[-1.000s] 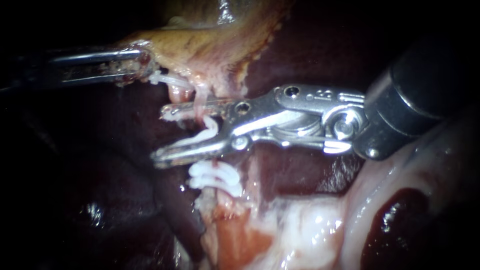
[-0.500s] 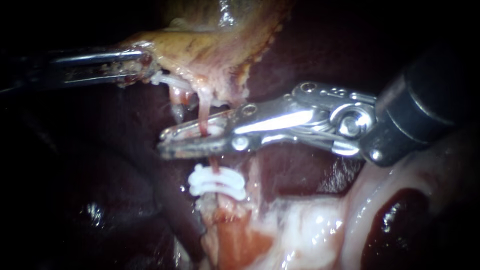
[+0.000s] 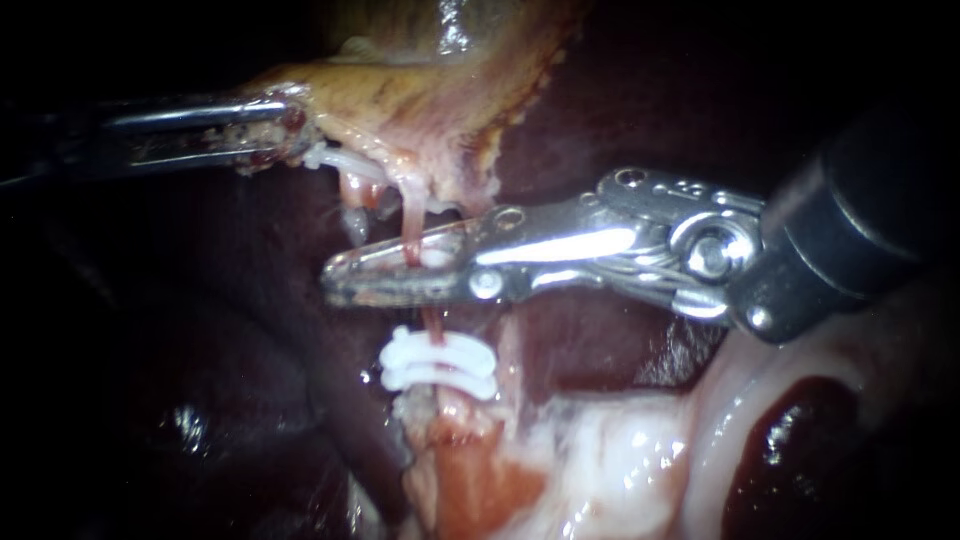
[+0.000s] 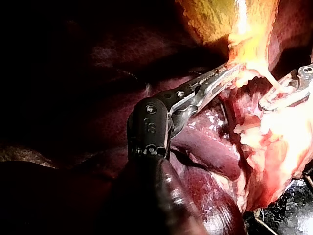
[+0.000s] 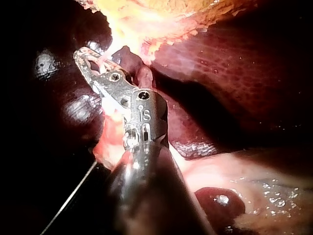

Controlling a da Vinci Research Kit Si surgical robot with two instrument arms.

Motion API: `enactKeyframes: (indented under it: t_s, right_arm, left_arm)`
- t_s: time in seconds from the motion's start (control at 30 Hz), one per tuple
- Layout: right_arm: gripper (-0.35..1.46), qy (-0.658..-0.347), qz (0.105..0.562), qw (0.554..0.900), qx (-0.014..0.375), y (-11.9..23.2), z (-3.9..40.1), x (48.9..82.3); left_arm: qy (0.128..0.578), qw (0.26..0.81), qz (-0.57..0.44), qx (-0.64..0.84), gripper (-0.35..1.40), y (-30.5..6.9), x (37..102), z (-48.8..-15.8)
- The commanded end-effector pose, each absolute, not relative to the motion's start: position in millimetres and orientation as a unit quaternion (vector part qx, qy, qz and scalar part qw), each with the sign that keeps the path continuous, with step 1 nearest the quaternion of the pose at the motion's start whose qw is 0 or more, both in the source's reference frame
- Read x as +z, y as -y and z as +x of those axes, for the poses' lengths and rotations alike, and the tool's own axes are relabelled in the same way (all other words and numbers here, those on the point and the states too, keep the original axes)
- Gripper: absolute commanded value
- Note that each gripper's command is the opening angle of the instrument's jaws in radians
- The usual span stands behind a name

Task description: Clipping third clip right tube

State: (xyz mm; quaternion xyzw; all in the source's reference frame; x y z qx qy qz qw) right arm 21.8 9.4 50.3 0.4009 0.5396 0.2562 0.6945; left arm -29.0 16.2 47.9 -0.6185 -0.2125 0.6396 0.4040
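Thin pink tube (image 3: 410, 212) — taut, right instrument (image 3: 338, 277) clamped across it, white clips (image 3: 437, 362) below, left instrument (image 3: 293, 127) gripping gallbladder (image 3: 420, 105)

The dark red liver (image 3: 590, 345) forms the bed, with the yellowish gallbladder (image 3: 420, 90) lying on it.

I'm seeing the liver (image 3: 640, 100) lying dark across the field; the gallbladder (image 3: 420, 90) is hanging yellowish over its upper part, and pale tissue (image 3: 620, 450) is glistening below it.

No readable text, no labels — none
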Motion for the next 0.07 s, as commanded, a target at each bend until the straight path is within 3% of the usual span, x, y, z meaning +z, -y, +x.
enactKeyframes:
  t_s: [0.03, 0.07]
  right_arm:
    - [-0.35, -0.54, 0.401, 0.695, 0.256, -9.3, 21.9, 50.4]
    - [-0.35, -0.54, 0.401, 0.695, 0.256, -9.3, 21.9, 50.5]
  left_arm:
    - [0.212, 0.404, -0.618, 0.64, -0.35, -16.3, 47.9, -29.0]
    - [0.212, 0.404, -0.618, 0.64, -0.35, -16.3, 47.9, -29.0]
